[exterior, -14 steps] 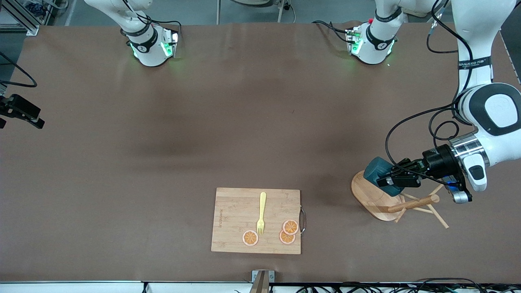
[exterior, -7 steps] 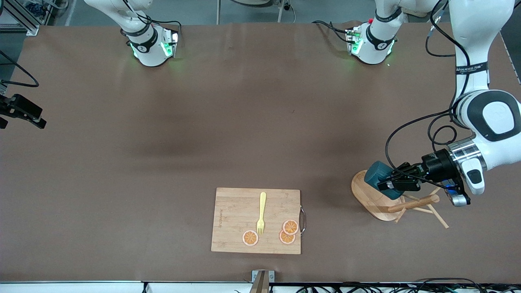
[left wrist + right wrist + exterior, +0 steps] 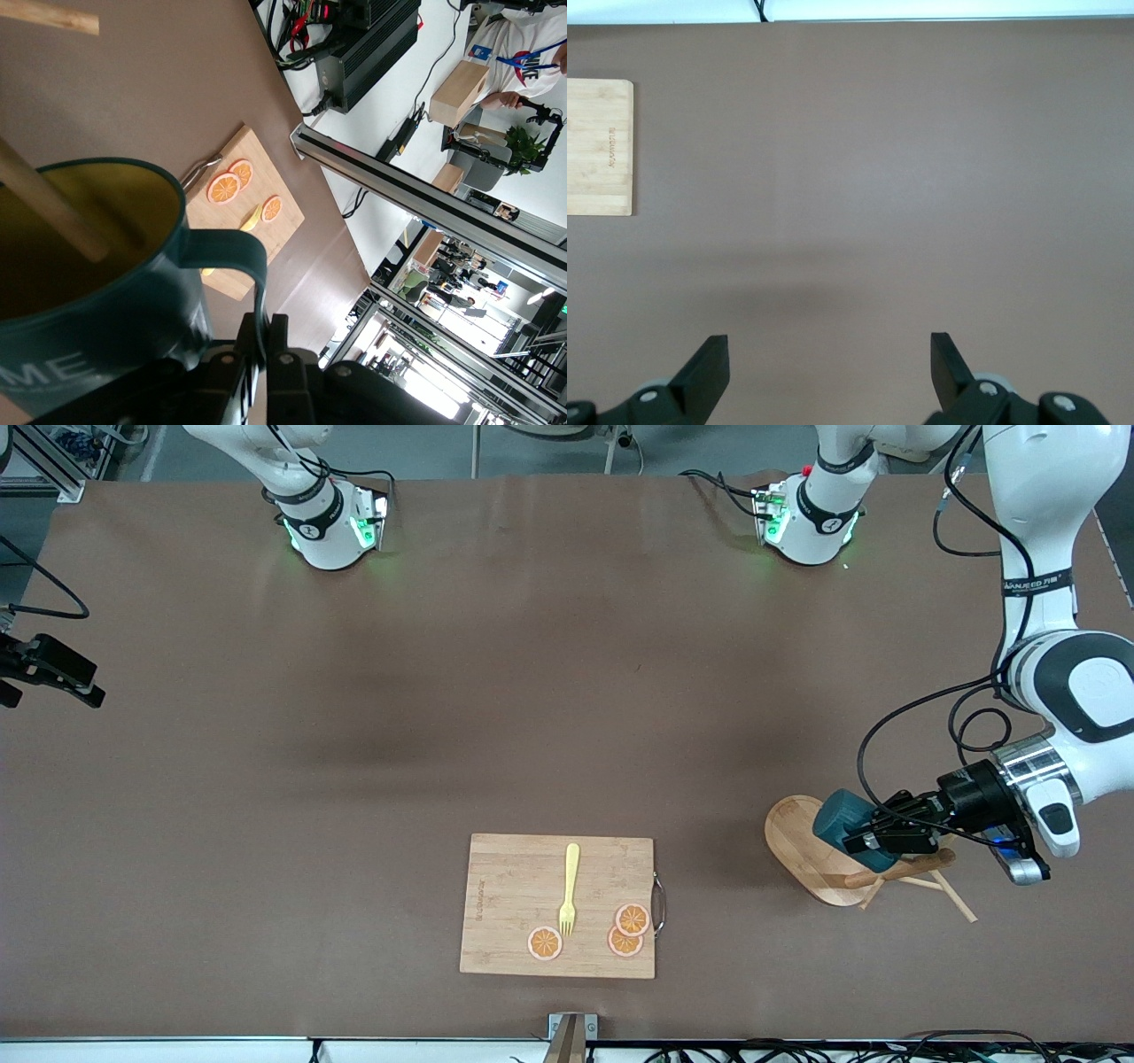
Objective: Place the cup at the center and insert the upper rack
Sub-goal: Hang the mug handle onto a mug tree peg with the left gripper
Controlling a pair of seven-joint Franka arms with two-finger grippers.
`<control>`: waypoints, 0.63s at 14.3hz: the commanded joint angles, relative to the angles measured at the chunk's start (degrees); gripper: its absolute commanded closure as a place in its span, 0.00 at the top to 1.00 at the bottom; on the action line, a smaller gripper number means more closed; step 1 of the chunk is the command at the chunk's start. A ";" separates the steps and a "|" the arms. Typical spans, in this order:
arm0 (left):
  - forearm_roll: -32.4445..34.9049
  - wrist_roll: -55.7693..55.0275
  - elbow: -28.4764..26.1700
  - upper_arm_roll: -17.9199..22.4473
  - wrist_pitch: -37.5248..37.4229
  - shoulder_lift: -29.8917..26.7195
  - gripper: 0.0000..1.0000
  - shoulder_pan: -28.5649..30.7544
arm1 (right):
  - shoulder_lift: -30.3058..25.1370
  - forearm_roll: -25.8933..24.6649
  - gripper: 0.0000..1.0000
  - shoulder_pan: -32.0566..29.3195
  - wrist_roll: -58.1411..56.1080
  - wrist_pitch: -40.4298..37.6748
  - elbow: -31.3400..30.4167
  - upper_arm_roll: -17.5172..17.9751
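The cup is dark teal with a mustard inside. My left gripper is shut on its thin handle and holds it over the upper rack. This rack is a light wooden mug tree with an oval base, a round pole and thin pegs, at the left arm's end of the table. In the left wrist view a peg reaches into the cup's mouth. My right gripper stands open over bare table with nothing between its fingers; in the front view the right gripper sits at the right arm's end.
A rectangular wooden cutting board lies near the front edge at the middle, carrying a yellow fork and three orange slices. Both arm bases stand along the back edge. Brown tabletop stretches between them.
The left gripper has carried the cup from over the rack's base along the pole toward the left arm's end of the table. The right gripper has barely moved.
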 commanded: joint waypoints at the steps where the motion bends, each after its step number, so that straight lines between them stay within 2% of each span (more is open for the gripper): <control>1: -1.06 2.53 2.07 0.06 -0.38 1.75 0.00 1.54 | -2.49 -1.17 1.00 0.34 -0.48 2.80 -4.30 -0.26; 7: -1.59 3.68 2.24 0.06 -0.29 3.16 0.01 3.05 | -4.79 -1.17 1.00 0.34 -0.39 2.45 -5.72 -0.17; 9: -1.76 3.68 2.24 0.06 -0.29 3.16 0.08 3.05 | -4.79 -1.17 1.00 0.34 -0.48 2.89 -5.81 -0.17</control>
